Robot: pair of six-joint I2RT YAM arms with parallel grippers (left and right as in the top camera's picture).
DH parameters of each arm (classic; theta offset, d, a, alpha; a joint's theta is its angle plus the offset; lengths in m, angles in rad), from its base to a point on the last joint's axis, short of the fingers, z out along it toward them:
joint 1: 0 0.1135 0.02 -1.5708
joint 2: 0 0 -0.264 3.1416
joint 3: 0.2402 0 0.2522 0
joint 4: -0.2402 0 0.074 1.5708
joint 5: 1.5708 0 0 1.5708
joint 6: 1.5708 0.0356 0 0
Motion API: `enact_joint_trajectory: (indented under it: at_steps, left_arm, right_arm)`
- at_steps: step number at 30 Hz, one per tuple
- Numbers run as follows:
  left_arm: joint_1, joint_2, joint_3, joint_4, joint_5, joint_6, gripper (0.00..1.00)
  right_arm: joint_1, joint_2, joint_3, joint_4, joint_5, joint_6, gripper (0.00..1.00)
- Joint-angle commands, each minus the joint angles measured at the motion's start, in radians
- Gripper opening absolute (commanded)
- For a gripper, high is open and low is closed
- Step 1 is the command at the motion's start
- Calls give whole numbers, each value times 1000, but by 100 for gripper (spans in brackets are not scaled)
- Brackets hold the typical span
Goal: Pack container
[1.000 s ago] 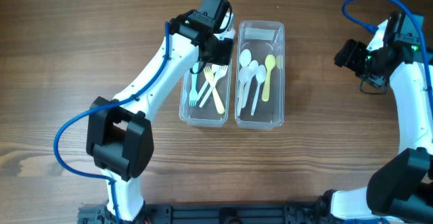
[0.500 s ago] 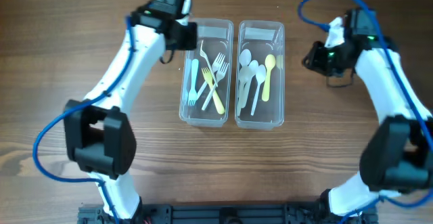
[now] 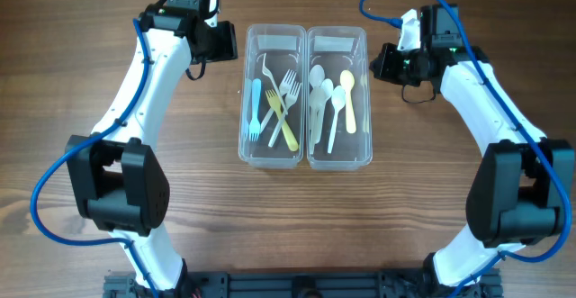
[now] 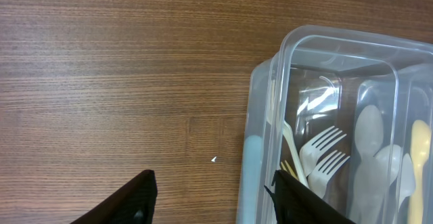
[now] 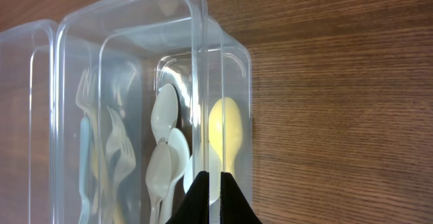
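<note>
Two tubs, the fork container (image 3: 277, 39) and the spoon container (image 3: 337, 39), now touch near the far edge. The left arm has withdrawn; the right arm has moved in beside the spoon container. The left gripper (image 4: 216, 197) has its jaws apart, the right gripper (image 5: 211, 197) has them together, and both are empty. Packing appears complete.

Clear containers: 2. Left container (image 3: 272, 163), right container (image 3: 339, 163).
Forks: 5. Blue fork (image 3: 255, 109) ×1, yellow fork (image 3: 287, 136) ×1, white forks (image 3: 289, 85) ×3.
Spoons: 5. Yellow spoon (image 3: 348, 95) ×1, white spoons (image 3: 317, 76) ×4.
White pieces overlap under glare, so their counts are probably right but not certain.
Robot arms: 2. Left arm (image 3: 144, 91), right arm (image 3: 490, 100).
</note>
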Motion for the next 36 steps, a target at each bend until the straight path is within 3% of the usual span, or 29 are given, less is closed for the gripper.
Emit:
enact_joint_trajectory:
  at_steps: [1,2,4,6,10,12,15,17,18,19,20,24,32,36]
  left_arm:
    - [10,-34,-6,-1,0,-2,69]
    - [16,-34,-6,0,-18,-2,82]
    - [42,-45,-6,16,-21,11,81]
    - [84,-114,18,74,-42,81,78]
    - [146,-283,35,170,-105,105,85]
    - [186,-379,35,155,-105,111,86]
    - [228,-505,35,85,-105,111,98]
    - [236,-567,35,32,-114,111,100]
    - [235,-599,35,1,-145,111,100]
    - [235,-620,35,-28,-153,111,100]
    - [235,-631,35,-48,-153,111,100]
    - [235,-636,35,-119,-153,111,100]
    - [235,-637,35,-121,-153,111,100]
    - [235,-637,35,-121,-153,111,100]
  right_arm:
    - [-18,13,-4,15,56,9,17]
    - [-32,9,2,11,67,-45,17]
    - [-52,-23,39,-40,70,-146,16]
    - [-61,-116,124,-101,162,-213,21]
    - [-61,-306,261,-129,251,-311,31]
    - [-61,-418,284,-128,282,-358,36]
    - [-61,-584,284,-168,352,-389,41]
    - [-61,-675,284,-214,390,-389,45]
    - [-61,-711,284,-236,389,-389,62]
    - [-61,-727,284,-251,389,-389,92]
    - [-61,-736,284,-262,389,-389,100]
    - [-61,-717,284,-267,389,-389,100]
    - [-61,-563,284,-260,384,-378,100]
    - [-61,-590,284,-223,198,-378,100]
